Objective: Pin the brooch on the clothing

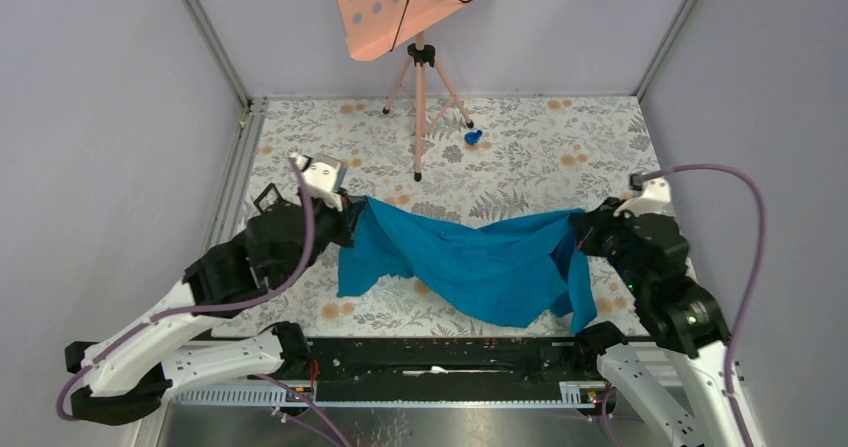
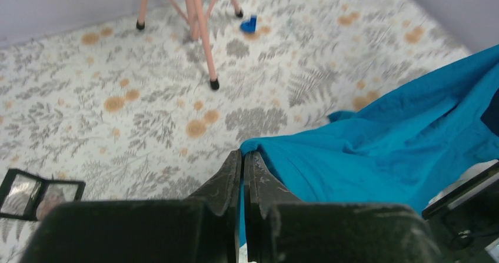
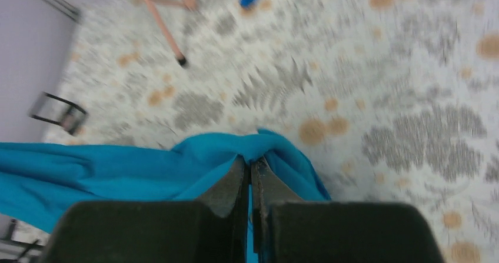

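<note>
My L claw (image 2: 242, 155) & R claw (image 3: 250, 163) each pinch shut on the shirt (image 1: 470, 262), slung between them over the surface (image 1: 560, 157). Brooch not seen, perhaps under fabric. Hold tension even, lower it flat.

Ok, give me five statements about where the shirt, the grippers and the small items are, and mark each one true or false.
1. The left gripper and the right gripper are both shut on the T-shirt. True.
2. The T-shirt lies spread flat. False: it is bunched and stretched between the two grippers.
3. The blue lump sits by the feet of the pink stand. True.
4. The black frame lies on the T-shirt. False: the black frame sits on the floral table, apart from the fabric.
5. A brooch shows pinned on the T-shirt. False: no brooch is visible in any view.
</note>
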